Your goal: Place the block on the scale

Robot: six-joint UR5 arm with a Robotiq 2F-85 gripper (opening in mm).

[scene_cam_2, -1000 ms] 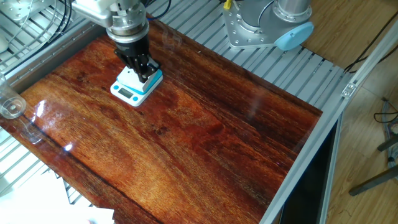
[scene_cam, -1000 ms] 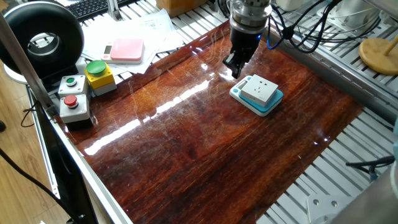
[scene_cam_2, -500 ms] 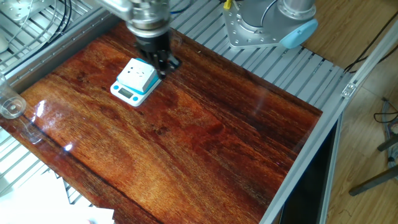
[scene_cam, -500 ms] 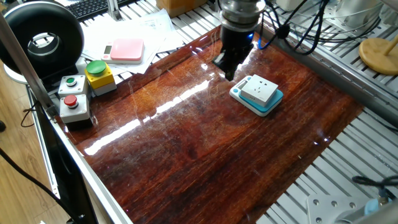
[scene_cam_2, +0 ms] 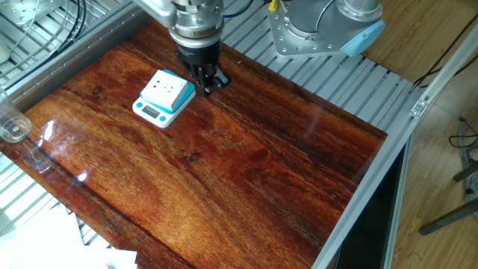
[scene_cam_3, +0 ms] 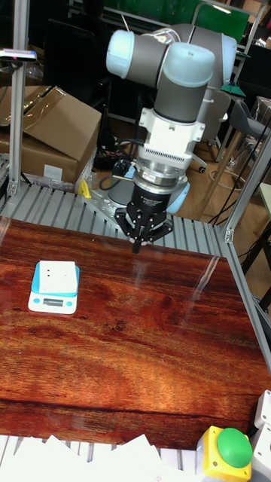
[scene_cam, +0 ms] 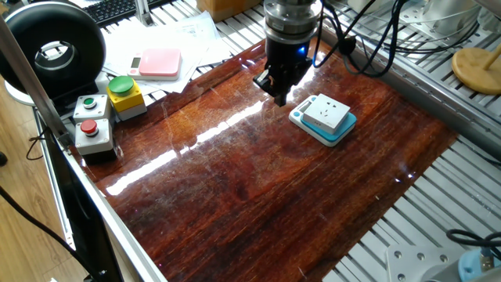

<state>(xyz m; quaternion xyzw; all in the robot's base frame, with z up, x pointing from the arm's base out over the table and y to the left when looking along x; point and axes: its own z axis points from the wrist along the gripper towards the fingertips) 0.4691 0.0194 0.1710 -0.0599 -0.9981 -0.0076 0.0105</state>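
Note:
The white block (scene_cam: 326, 114) with socket slots lies flat on the teal scale (scene_cam: 335, 135) at the table's far right. It shows again in the other fixed view, block (scene_cam_2: 166, 90) on scale (scene_cam_2: 152, 112), and in the tall view, block (scene_cam_3: 57, 276) on scale (scene_cam_3: 51, 303). My gripper (scene_cam: 282, 99) hangs above the bare wood just left of the scale, apart from both. It holds nothing. Its fingers converge to a point in the tall view, gripper (scene_cam_3: 138, 245), and it stands right of the block in the other fixed view, gripper (scene_cam_2: 208, 88).
A pink-topped scale (scene_cam: 159, 63) rests on papers at the back left. A grey button box (scene_cam: 92, 125) and a yellow box with a green button (scene_cam: 125, 94) stand at the table's left corner. The robot base (scene_cam_2: 321, 30) and cables sit behind the table.
The gripper has drawn away sideways from the block, which stays on the scale. Neither block nor scale has moved.

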